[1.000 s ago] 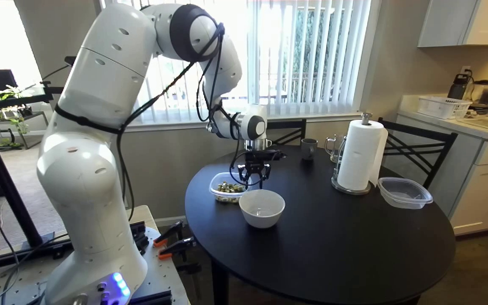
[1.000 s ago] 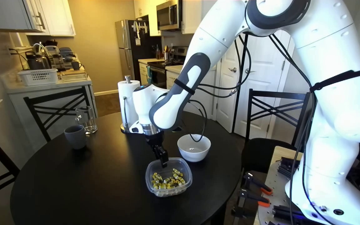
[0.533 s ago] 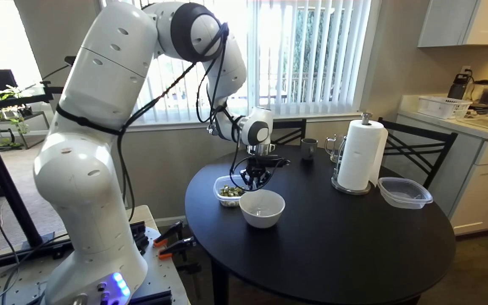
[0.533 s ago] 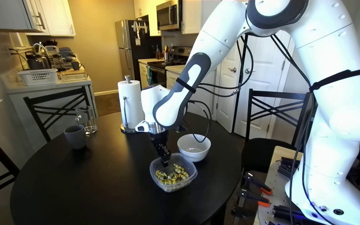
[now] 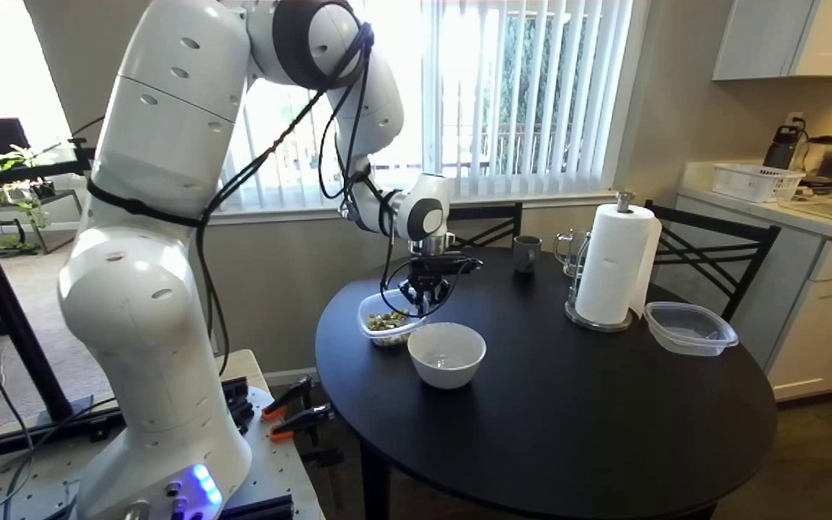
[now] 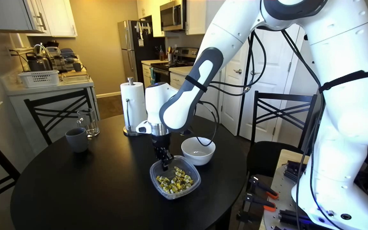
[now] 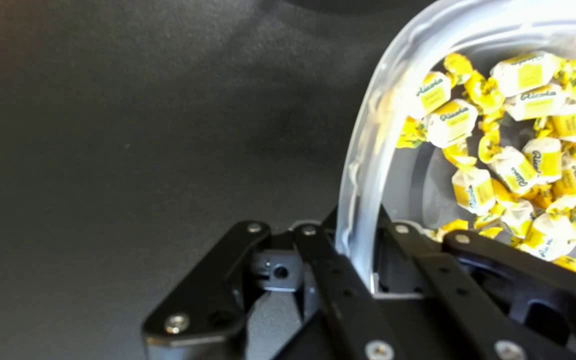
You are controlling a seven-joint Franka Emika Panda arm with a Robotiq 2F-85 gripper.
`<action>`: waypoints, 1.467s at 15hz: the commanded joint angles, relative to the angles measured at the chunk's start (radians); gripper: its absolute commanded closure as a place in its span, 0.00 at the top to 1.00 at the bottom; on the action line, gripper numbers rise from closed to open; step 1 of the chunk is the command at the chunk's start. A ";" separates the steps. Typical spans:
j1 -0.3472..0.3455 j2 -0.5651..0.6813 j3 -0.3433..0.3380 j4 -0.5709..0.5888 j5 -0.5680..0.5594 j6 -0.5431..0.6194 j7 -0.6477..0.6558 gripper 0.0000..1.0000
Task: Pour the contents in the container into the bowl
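The container is a see-through plastic dish (image 6: 197, 175) on the dark table. It holds the contents, several yellow-and-white wrapped candies (image 7: 513, 170). My gripper (image 7: 359, 220) is shut on the container's near wall, and the clear rim (image 7: 368, 150) runs between its fingers. In an exterior view the gripper (image 6: 165, 166) reaches down over the container's edge, and the container looks slightly tilted, its gripped side higher. Whether its base fully rests on the table I cannot tell. Close beside it stands the white bowl (image 5: 446, 368), upright and empty in both exterior views; the wrist view does not show it.
A larger clear tub (image 5: 690, 334) lies near the table's edge beside a paper towel roll (image 5: 612, 267). A grey mug (image 6: 77, 140) and a glass mug (image 6: 89, 123) stand farther off. A cable loop from the arm hangs near the bowl.
The gripper's jaws have come together on the container's rim. The container has shifted a little towards the bowl, then slightly back, and now leans, with the candies spread differently.
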 commanded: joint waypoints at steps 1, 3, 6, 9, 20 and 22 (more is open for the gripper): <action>0.009 -0.117 0.017 -0.110 0.025 0.067 -0.017 0.01; 0.000 -0.161 0.030 -0.151 0.043 0.124 -0.022 0.01; -0.015 -0.208 0.037 -0.211 0.105 0.301 0.008 0.01; -0.030 -0.240 0.032 -0.257 0.127 0.417 0.019 0.01; -0.040 -0.531 -0.038 -0.413 0.084 0.425 0.056 0.01; -0.002 -0.570 -0.101 -0.407 0.030 0.416 0.109 0.01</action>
